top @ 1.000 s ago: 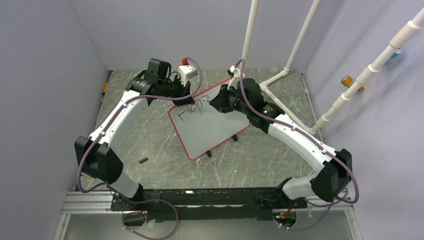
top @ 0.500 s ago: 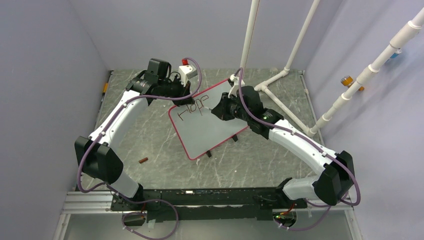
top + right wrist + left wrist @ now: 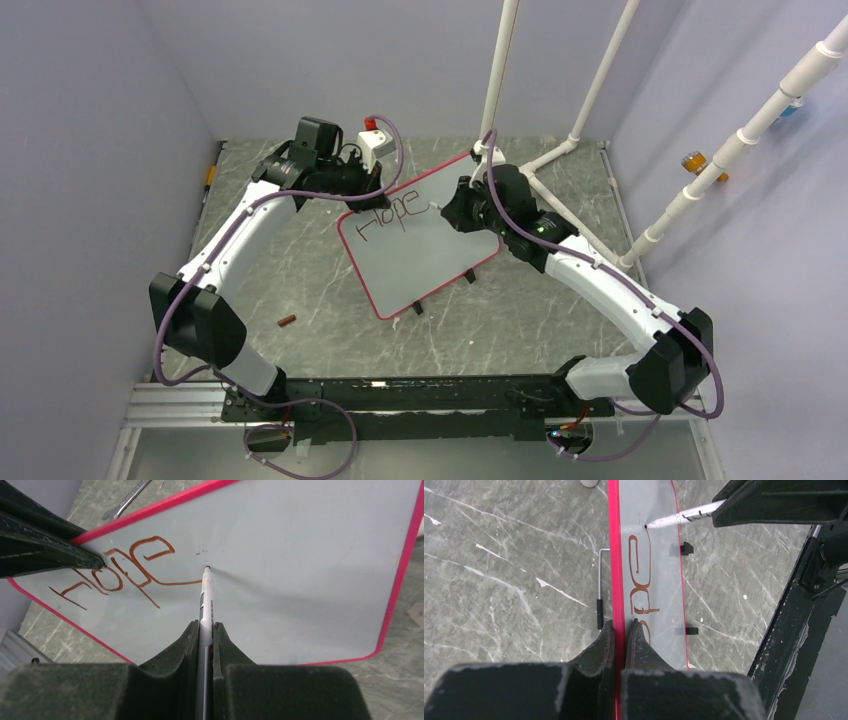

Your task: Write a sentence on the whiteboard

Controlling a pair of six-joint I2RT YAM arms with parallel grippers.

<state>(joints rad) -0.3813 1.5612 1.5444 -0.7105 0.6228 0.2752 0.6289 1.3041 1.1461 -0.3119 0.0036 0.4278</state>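
**A:** What is the setting?

**B:** A grey marbled table (image 3: 300, 270) boxed in by pale lilac walls, with white pipes (image 3: 500, 70) rising at the far right. Both arms reach in from the near edge.

**A:** Where is the whiteboard?

**B:** The whiteboard (image 3: 425, 262) sits on the far half of the table, between the two wrists and turned at a slant to the table's edges. A thin red-pink frame runs round it, and two small black feet (image 3: 686, 548) stick out from one long edge.

**A:** Anything on it?

**B:** Red-brown writing (image 3: 120, 570) near the far left corner, reading "Hope". The rest of the face is bare.

**A:** How does the left gripper stand to it?

**B:** The left gripper (image 3: 620, 627) is clenched on the frame itself, one finger on each side of the red edge. It sits right at the start of the word, and the inner finger covers part of the first letter.

**A:** And the right one?

**B:** The right gripper (image 3: 205, 627) is clamped tight round a white marker (image 3: 205, 597). The fingers stay off the board, and only the marker's tip touches it. The tip rests just past the tail of the final "e".

**A:** Anything else about?

**B:** A small brown piece (image 3: 286, 321) lies on the table by the left arm, well apart from the board. In the left wrist view, a thin bent metal rod (image 3: 600, 587) lies just beside the frame.
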